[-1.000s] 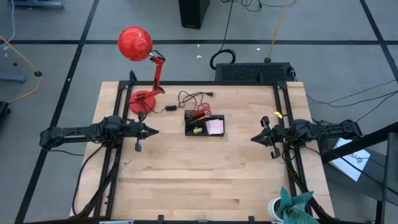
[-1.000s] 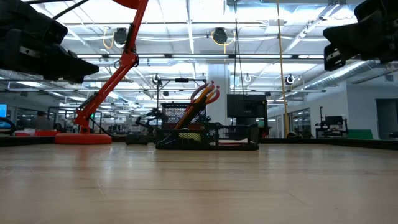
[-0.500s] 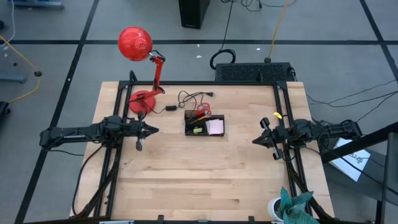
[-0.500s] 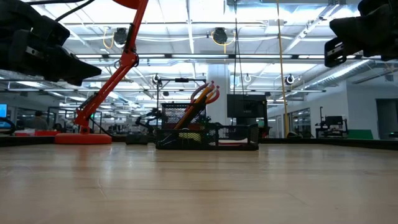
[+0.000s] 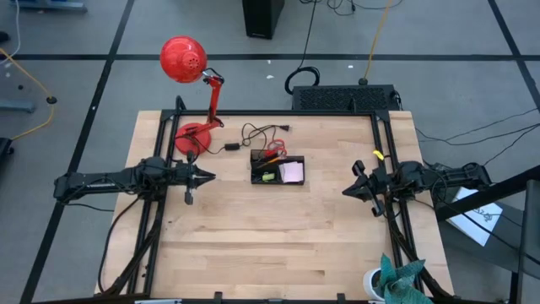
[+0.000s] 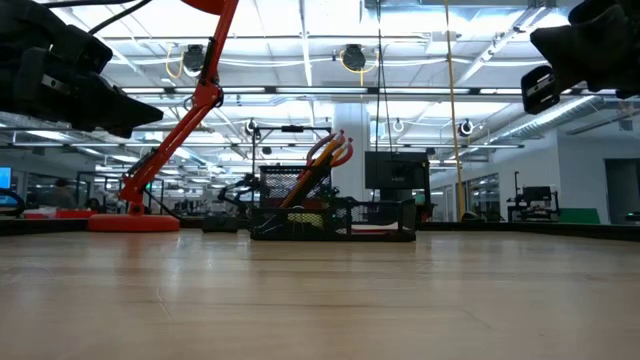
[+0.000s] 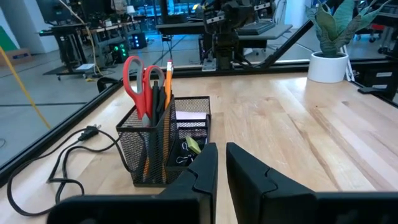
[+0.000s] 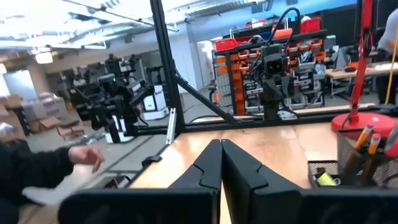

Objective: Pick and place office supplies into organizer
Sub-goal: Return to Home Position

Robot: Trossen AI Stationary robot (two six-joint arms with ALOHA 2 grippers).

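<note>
1. The organizer (image 5: 278, 182) sits mid-table, a bit toward the far edge. Its long axis runs 9–3 in the high view. Red scissors (image 7: 140, 81) and pencils (image 7: 169, 67) stand upright at its 9 o'clock end, and the pink pad (image 5: 292, 172) lies in the 3 o'clock half. You won't see any supplies outside it.
2. From the L gripper (image 5: 208, 176), the organizer lies at 3 o'clock, well apart. The fingers are all but closed, w/ only a thin slit showing, and hold nothing.
3. From the R gripper (image 5: 344, 190), the organizer lies at approx 10 o'clock, also well apart. The fingers are pressed together and empty.
4. Both gaps look abt equal, so you can't call either arm nearer.
5. My read: sorting looks done and so does the retreat. Keep L and R where they are, away from the organizer. Both hang above the table (image 5: 253, 245) in the low view.
</note>
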